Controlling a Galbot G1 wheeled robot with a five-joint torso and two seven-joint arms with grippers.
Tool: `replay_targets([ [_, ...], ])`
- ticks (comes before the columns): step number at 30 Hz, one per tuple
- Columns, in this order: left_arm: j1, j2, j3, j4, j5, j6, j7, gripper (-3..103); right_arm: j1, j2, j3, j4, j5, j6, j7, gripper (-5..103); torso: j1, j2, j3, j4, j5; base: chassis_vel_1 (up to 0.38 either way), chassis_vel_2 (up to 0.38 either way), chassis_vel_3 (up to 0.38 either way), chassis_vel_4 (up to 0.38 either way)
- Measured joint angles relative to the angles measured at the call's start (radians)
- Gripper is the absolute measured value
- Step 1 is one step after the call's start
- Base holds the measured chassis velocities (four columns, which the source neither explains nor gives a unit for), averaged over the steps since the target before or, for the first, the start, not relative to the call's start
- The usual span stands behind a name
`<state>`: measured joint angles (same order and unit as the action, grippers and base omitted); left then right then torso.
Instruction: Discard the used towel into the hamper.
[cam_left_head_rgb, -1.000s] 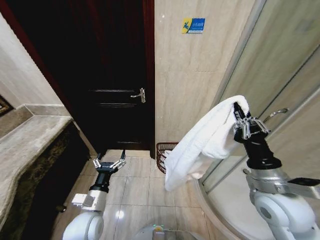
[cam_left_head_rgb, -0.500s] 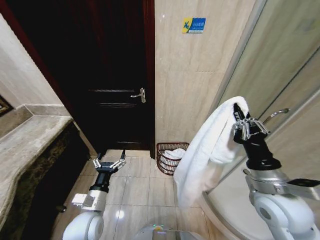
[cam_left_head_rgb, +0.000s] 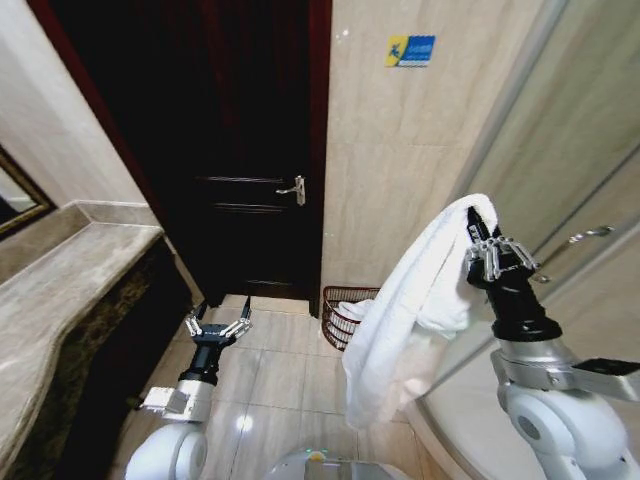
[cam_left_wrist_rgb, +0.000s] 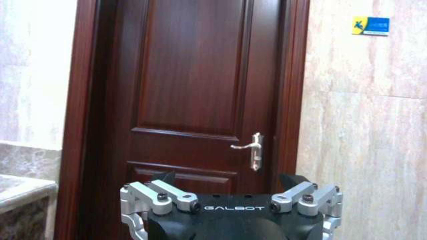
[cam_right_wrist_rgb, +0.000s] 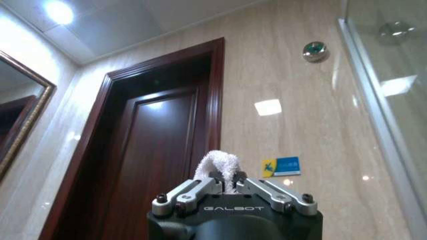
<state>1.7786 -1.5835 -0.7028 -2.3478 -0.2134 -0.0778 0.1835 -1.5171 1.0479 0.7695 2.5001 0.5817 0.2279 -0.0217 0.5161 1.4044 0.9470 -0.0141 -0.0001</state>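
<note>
Right gripper: we hold our right gripper (cam_left_head_rgb: 487, 243) raised beside the glass shower screen (cam_left_head_rgb: 590, 150), its fingers pinched onto a fold of the white towel (cam_left_head_rgb: 410, 310).
Towel: it drapes from our grip down toward the tiled floor (cam_left_head_rgb: 285, 375), hanging in front of the hamper.
Hamper: the dark red-brown slatted hamper (cam_left_head_rgb: 338, 313) stands on the floor against the beige wall, just right of the dark wooden door (cam_left_head_rgb: 240, 150), with something white inside.
Left gripper: we keep our left gripper (cam_left_head_rgb: 218, 325) low over the floor, fingers spread wide, holding nothing.
</note>
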Motion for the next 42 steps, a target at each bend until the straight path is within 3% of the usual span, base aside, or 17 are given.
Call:
replay_targets([
  [25,0.0,0.0,0.0,0.0,0.0,0.0,0.0,100,-0.01,0.006,0.0,0.0,-0.007,0.004,-0.003,5,0.0,0.0,0.0,-0.001,0.0003,-0.032,-0.03,-0.028,-0.029],
  [32,0.0,0.0,0.0,0.0,0.0,0.0,0.0,100,-0.008,0.007,-0.005,0.0,-0.017,0.001,-0.002,5,0.0,0.0,0.0,-0.0003,0.0002,-0.022,-0.011,-0.015,-0.025],
  [42,0.0,0.0,0.0,0.0,0.0,0.0,0.0,100,-0.006,0.013,-0.009,0.0,-0.021,0.001,0.001,5,0.0,0.0,0.0,-0.0005,0.0002,0.107,0.097,-0.105,-0.11],
])
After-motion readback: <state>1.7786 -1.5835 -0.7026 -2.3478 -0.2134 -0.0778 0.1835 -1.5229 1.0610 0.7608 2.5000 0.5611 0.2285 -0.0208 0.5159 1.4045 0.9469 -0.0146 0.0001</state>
